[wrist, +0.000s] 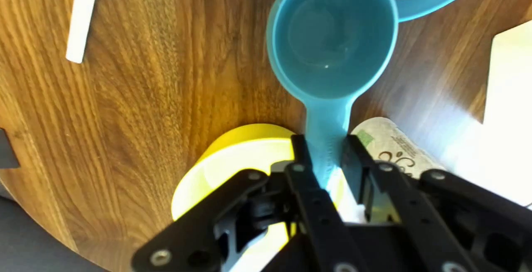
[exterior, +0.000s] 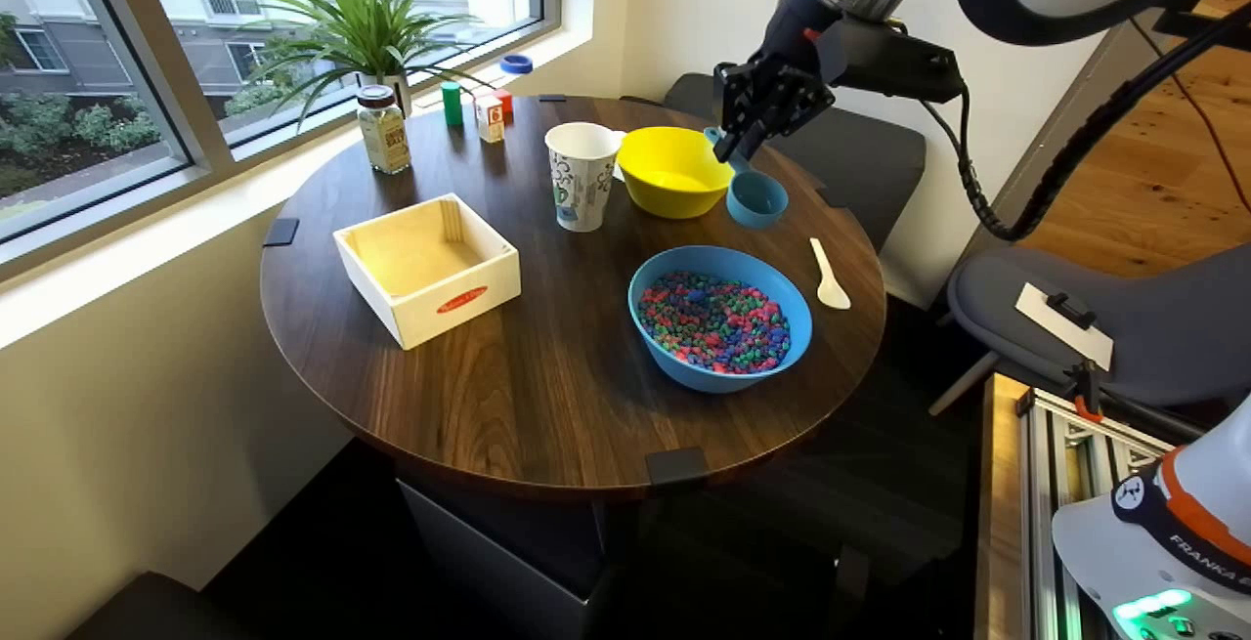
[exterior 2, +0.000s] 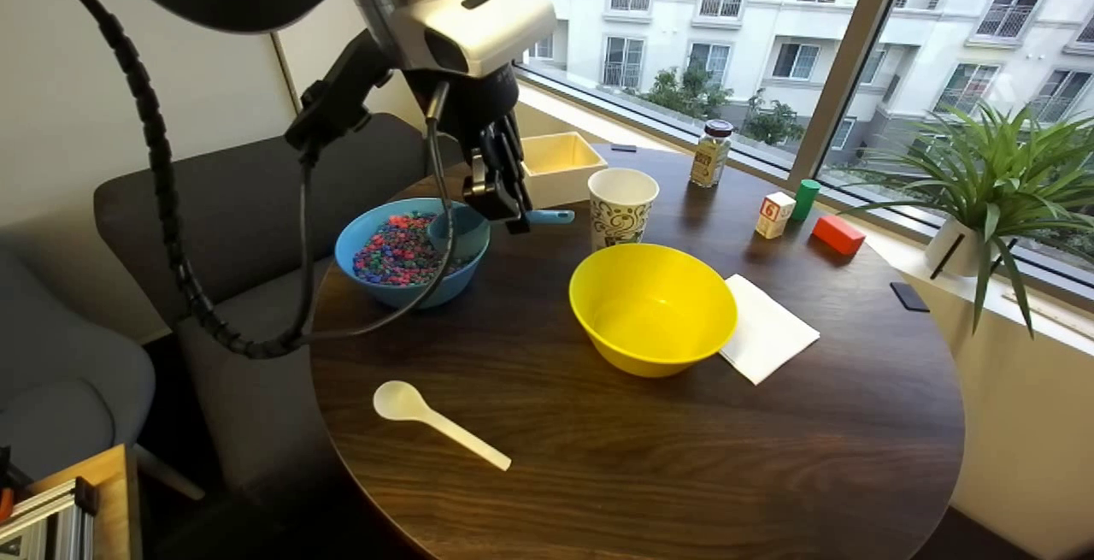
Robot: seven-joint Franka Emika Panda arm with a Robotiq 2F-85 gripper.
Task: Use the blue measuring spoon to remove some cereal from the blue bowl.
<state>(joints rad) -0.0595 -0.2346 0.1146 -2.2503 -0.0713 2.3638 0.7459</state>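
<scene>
My gripper (wrist: 326,149) is shut on the handle of the blue measuring spoon (wrist: 332,35). The spoon's cup looks empty in the wrist view. In an exterior view the spoon (exterior: 756,200) hangs in the air beside the yellow bowl. The blue bowl (exterior: 718,382) stands on the table, and the multicoloured cereal (exterior: 713,324) lies in it. In an exterior view the spoon (exterior 2: 466,233) overlaps the bowl (exterior 2: 410,293) and partly hides the cereal (exterior 2: 395,254). In the wrist view only an edge of the bowl (wrist: 436,3) and a few pieces show, beyond the spoon's cup.
The yellow bowl (exterior: 674,171) and the white patterned cup (exterior: 582,176) stand close to the gripper. A small white utensil (exterior: 827,275) lies beside the blue bowl. A wooden box (exterior: 459,313), a jar (exterior: 384,132) and small blocks (exterior: 491,119) stand farther off.
</scene>
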